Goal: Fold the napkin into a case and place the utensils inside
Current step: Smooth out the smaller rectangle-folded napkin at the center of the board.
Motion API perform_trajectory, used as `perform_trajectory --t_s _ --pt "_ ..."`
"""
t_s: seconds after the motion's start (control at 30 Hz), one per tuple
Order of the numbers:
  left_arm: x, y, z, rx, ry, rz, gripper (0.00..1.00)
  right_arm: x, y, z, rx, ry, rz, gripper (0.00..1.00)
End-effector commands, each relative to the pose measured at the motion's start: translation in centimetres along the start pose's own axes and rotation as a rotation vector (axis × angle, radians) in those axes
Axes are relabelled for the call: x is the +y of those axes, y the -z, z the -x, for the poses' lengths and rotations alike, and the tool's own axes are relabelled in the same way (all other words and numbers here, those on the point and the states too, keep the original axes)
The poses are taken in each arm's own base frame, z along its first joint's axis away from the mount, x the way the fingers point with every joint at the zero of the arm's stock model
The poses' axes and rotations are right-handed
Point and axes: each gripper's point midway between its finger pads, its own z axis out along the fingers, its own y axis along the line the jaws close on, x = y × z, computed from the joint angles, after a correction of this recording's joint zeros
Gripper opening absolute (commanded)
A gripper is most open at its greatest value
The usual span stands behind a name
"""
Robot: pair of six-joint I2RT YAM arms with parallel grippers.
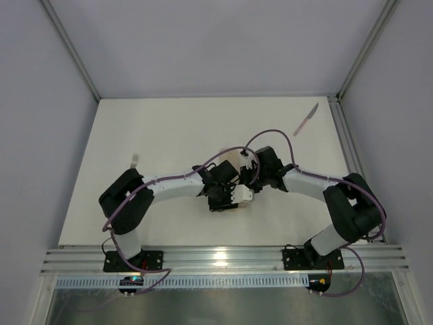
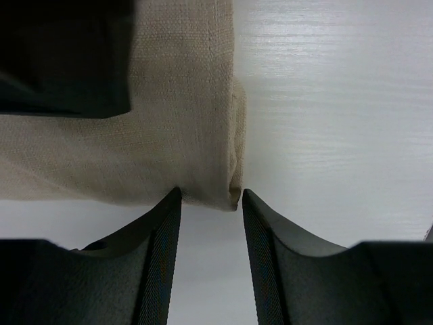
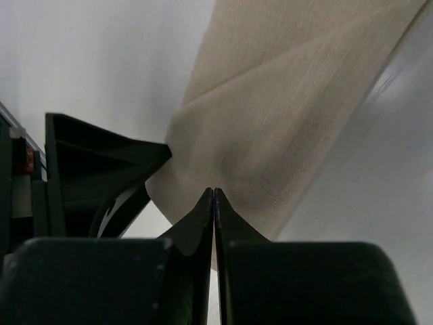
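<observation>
The beige napkin (image 2: 176,115) lies folded on the white table, and in the top view both grippers cover most of it at the table's middle. A folded corner of the napkin sits between the tips of my left gripper (image 2: 211,193), which is open and not squeezing it. My right gripper (image 3: 214,191) is shut, its tips moving quickly above the napkin (image 3: 284,115), with no cloth visibly pinched. The knife (image 1: 306,120), with a pinkish handle, lies at the far right. A thin silvery utensil (image 1: 134,160) lies at the left. No finished case shows.
A metal frame rail (image 1: 342,135) runs along the table's right edge and aluminium rails (image 1: 223,257) along the near edge. Purple cables (image 1: 270,133) loop above both wrists. The right gripper's dark body (image 2: 61,54) fills the upper left of the left wrist view.
</observation>
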Motion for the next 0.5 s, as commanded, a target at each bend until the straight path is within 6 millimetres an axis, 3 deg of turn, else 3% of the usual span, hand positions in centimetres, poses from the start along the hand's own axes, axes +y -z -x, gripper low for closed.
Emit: perform_trajectory --t_s 0.0,0.1,0.2,0.3,0.4,0.43,0.47 --pt "-0.2 -1.4 -0.1 -0.002 0.007 -0.016 0.43 -0.3 -1.3 -2.3 0.045 -0.039 0.027 0.04" --pt "-0.3 -1.8 0.2 -0.015 0.01 -0.026 0.43 -2.1 -2.1 -3.1 0.079 -0.068 -0.01 0.04" --pt "-0.4 -0.3 0.9 -0.034 0.001 -0.028 0.43 -1.8 -1.7 -1.8 0.055 -0.051 -0.014 0.04" --pt "0.4 3.2 2.0 -0.028 -0.039 0.016 0.44 -0.3 0.6 1.6 -0.017 0.022 -0.04 0.05" --pt "1.7 7.5 3.2 -0.019 -0.052 0.092 0.46 1.9 4.6 6.2 -0.146 0.121 -0.084 0.23" --pt "2.8 8.9 3.0 0.003 -0.042 0.155 0.48 1.8 6.9 7.7 -0.211 0.147 -0.16 0.34" --pt "3.5 10.5 3.2 0.0 -0.033 0.201 0.51 2.9 9.0 10.3 -0.294 0.187 -0.188 0.4"
